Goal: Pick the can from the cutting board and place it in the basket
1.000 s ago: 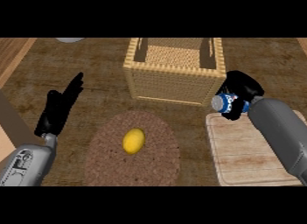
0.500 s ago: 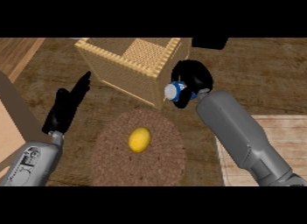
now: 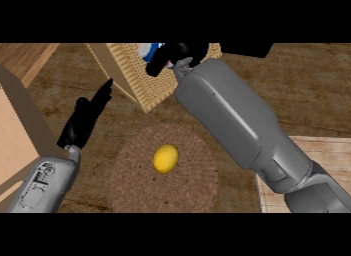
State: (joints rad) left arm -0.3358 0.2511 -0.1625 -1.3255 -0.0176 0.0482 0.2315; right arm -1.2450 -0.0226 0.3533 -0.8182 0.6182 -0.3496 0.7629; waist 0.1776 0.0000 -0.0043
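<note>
- Head view, the only one: reaches far up the frame with the right hand (image 3: 176,54), grey forearm stretched across the counter toward the basket (image 3: 137,82).
- Curls the black fingers round the can (image 3: 151,49). Just a sliver of blue and white peeking out at the hand's left side, the rest hidden by the grip.
- Holds that can over the basket's open top, right at the upper edge of the view. Off the board, and not set down inside as far as can be told.
- Probably needs that closed grip until the can sits well within the woven walls; letting go over the rim could tip it out onto the counter.
- Shows the board (image 3: 322,150) at the right edge, pale wood, well apart from the basket and partly hidden under the forearm.
- Rests the left hand (image 3: 86,117) at the left, fingers straight and pressed together, pointing up toward the basket's near corner, touching nothing. Likely parked there to give the working arm room.
- Bypasses the lemon (image 3: 165,158) lying on the round mat (image 3: 137,192) between the two forearms; no part in this job.
- Judging progress: pick done, placing under way. Next calls for lowering into the basket, then opening the fingers.
</note>
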